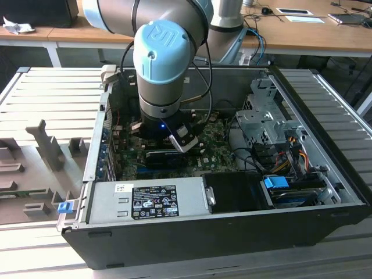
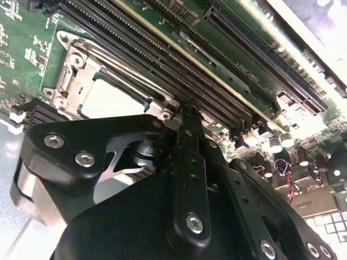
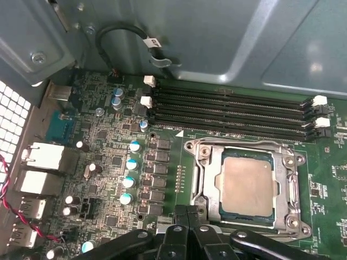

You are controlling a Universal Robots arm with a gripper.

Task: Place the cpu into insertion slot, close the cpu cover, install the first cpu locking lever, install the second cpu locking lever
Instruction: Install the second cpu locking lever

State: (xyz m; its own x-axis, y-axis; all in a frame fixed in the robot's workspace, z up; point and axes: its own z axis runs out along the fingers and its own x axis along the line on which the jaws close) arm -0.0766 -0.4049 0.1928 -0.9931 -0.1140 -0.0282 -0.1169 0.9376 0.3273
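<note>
Our tool (image 1: pixel 174 139) sat low inside the open computer case (image 1: pixel 232 232), clenched with nothing between its fingertips (image 3: pixel 182 215). In both wrist views its tip (image 2: pixel 187 116) hung just beside one edge of the insertion slot (image 3: pixel 297 223); we could not tell whether it touched any metal there.

The cpu (image 3: pixel 246 181) lay flat in that slot, silver top up. The cpu cover (image 3: pixel 288 184) looked to be folded down around it, the chip showing through its window. We could not make out whether either locking lever was latched.

From that we judged the placing and the cover as done and a lever step as the one in hand. That step would call for a firm push on a thin wire lever, kept clear of the memory slots (image 3: pixel 233 105) running alongside the socket on the green motherboard (image 3: pixel 108 141).

In the exterior view, taking the tool as centre, the power supply (image 1: pixel 145 200) lay at six o'clock and the drive cage (image 1: pixel 264 119) at three o'clock. The slatted desk (image 1: pixel 46 99) stretched away past the case at nine o'clock.
</note>
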